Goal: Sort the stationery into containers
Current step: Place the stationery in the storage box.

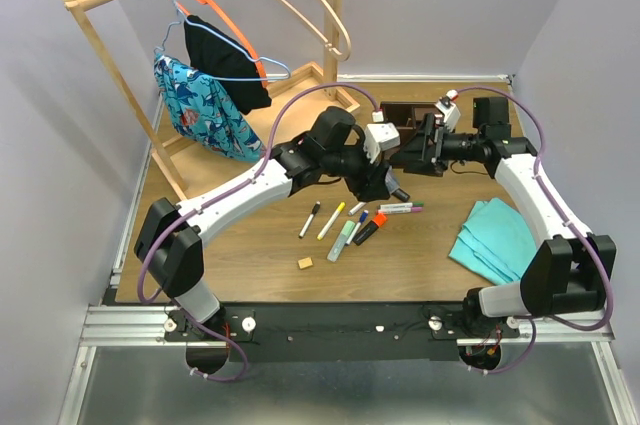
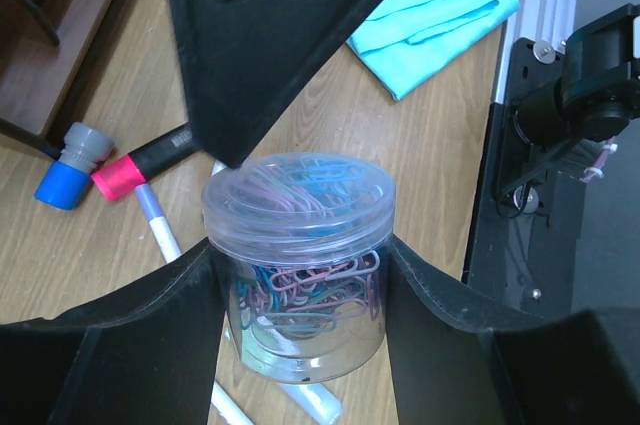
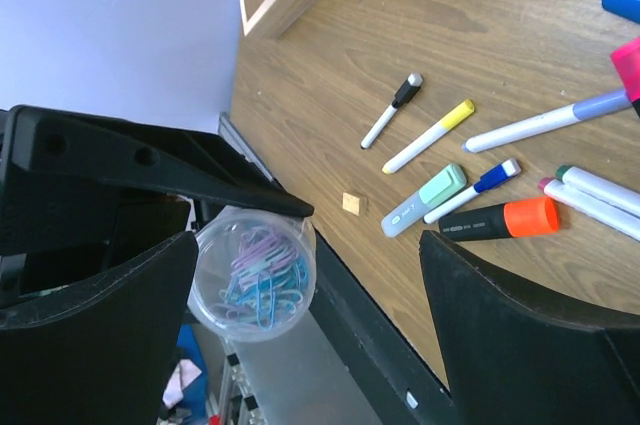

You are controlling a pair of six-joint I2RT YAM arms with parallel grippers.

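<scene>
the left gripper (image 2: 300, 255) pinches a clear jar of paper clips (image 2: 298, 195), with a finger (image 2: 150, 335) flat against each side of its wall. the right gripper (image 3: 312, 245) is spread wide. the jar sits inside that gap, close against one finger (image 3: 100, 335) and well apart from the other; whether it touches the near one i cannot tell. in the left wrist view a black part of the right arm (image 2: 280, 35) hangs just over the jar's lid.

under and beside the jar, on the table (image 2: 440, 145), lie a white pen (image 2: 160, 230), a pink-capped black marker (image 2: 125, 175) and a blue and grey cap (image 2: 62, 170).

further out are the green highlighter (image 3: 425, 200), a blue-capped pen (image 3: 472, 190) just beside it, the orange highlighter (image 3: 500, 220), a yellow-capped marker (image 3: 430, 135), a black-capped pen (image 3: 392, 110) and the tan eraser (image 3: 352, 203), which lies on its own.

the dark wooden organizer (image 1: 398, 117) stands just behind both grippers. the teal cloth (image 1: 495, 235) lies folded on the right.
</scene>
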